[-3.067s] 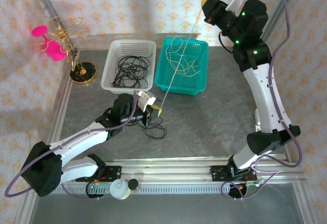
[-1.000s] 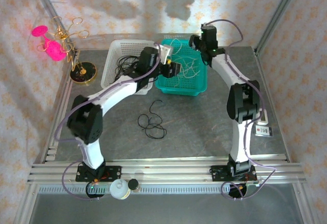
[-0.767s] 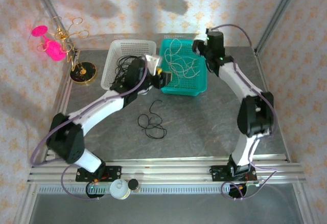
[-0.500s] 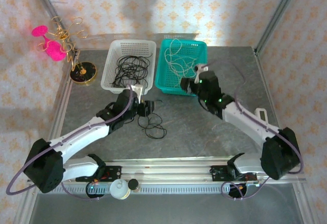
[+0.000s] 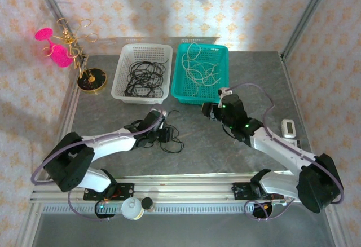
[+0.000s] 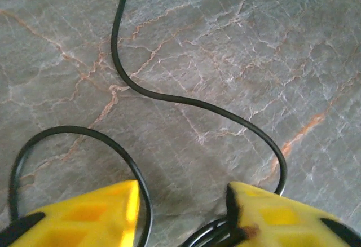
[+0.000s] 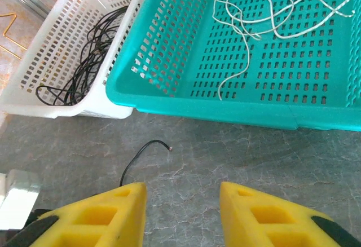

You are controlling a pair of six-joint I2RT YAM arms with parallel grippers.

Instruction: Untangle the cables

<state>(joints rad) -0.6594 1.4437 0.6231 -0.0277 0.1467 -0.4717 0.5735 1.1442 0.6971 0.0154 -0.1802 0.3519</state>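
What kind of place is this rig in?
Probably a staged lab test cell: grey marble-look tabletop edged with aluminium rails, patterned wallpaper backdrop panels, white perforated plastic basket of black cables beside a teal basket.

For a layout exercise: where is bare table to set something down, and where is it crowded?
Bare: right of the teal basket; between the black cable and right arm. Crowded: around the cable, at the left gripper.
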